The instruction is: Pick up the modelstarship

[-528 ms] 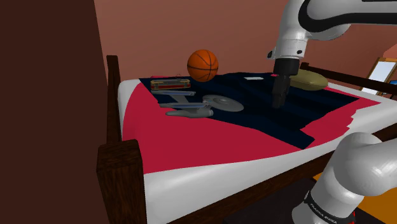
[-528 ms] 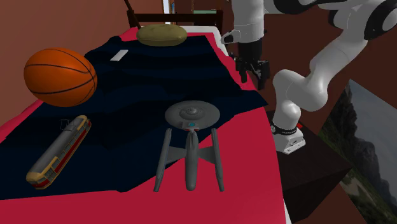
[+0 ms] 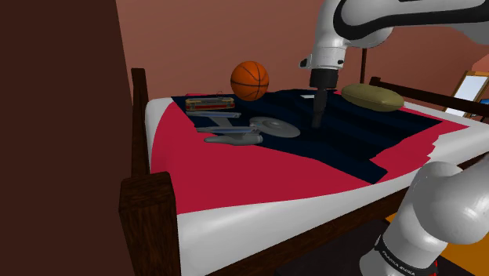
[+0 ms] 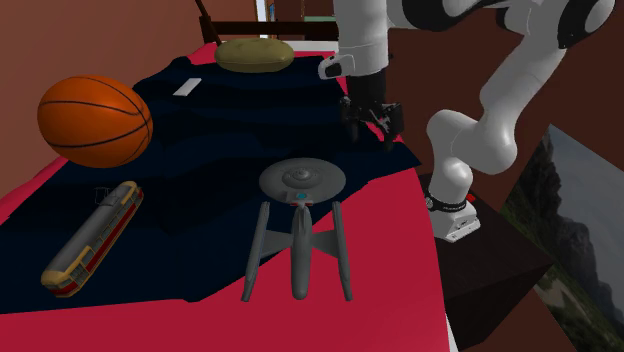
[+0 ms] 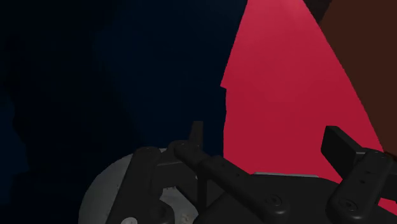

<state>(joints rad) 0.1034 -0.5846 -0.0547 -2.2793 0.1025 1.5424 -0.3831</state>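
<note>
Brought nearer the grey model starship (image 3: 244, 133), the gripper (image 3: 316, 120) is seen approaching, fingers apart, descent judged next.

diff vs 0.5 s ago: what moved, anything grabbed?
The all-black two-finger gripper swung toward the grey model starship, leftward in both the shoulder view and the second exterior view. It now hangs close by the saucer end, fingers open, holding nothing. Unmoved: the starship, the orange basketball, the red-and-yellow toy train and the olive cushion.
</note>
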